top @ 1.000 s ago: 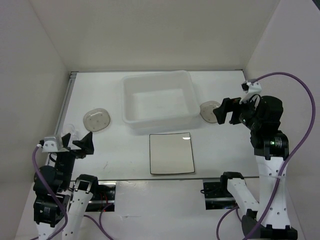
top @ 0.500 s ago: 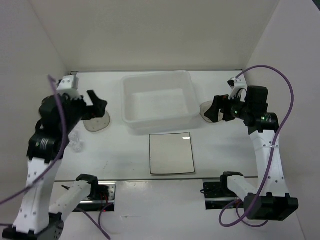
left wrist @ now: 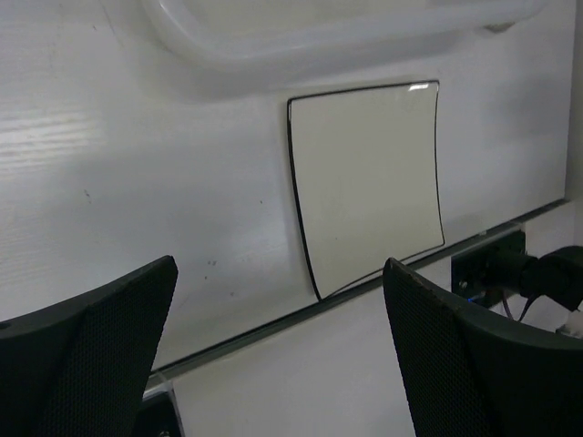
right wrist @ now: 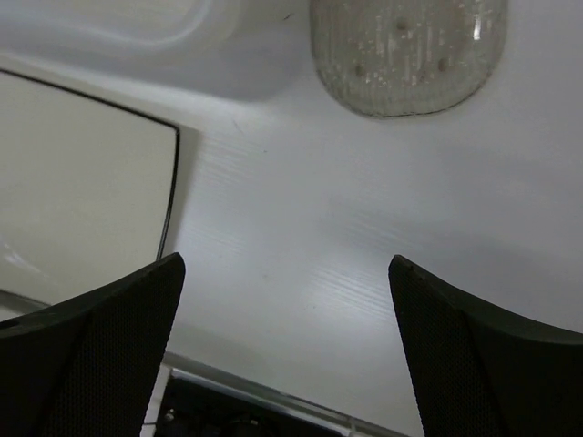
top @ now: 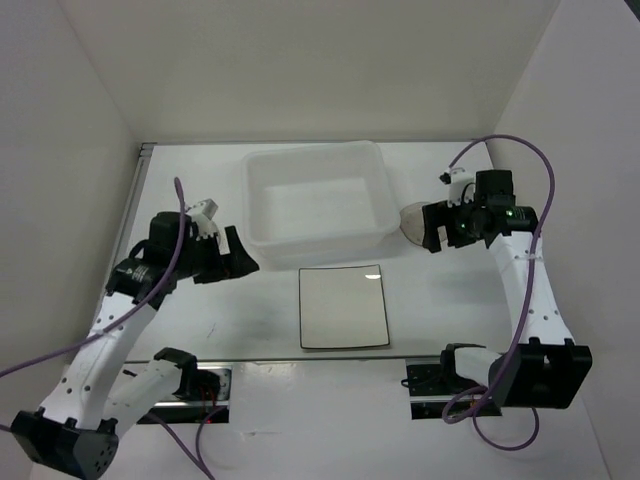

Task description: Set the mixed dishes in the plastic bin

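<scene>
Lying flat, the plate (top: 344,306) (dark-rimmed) sits just beside the bin's (top: 320,246) wall.

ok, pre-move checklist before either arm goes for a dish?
1. left gripper open, nothing between its fingers: ok.
2. right gripper open, nothing held: ok.
3. plastic bin holds no dishes, room for drops: ok.
4. round dish lies flat to the right of the bin, ahead of the right gripper, uncovered: ok.
5. square plate lies flat in front of the bin, nothing on it: ok.
6. second round dish and tiny cups located: cannot tell, no view shows them.
</scene>
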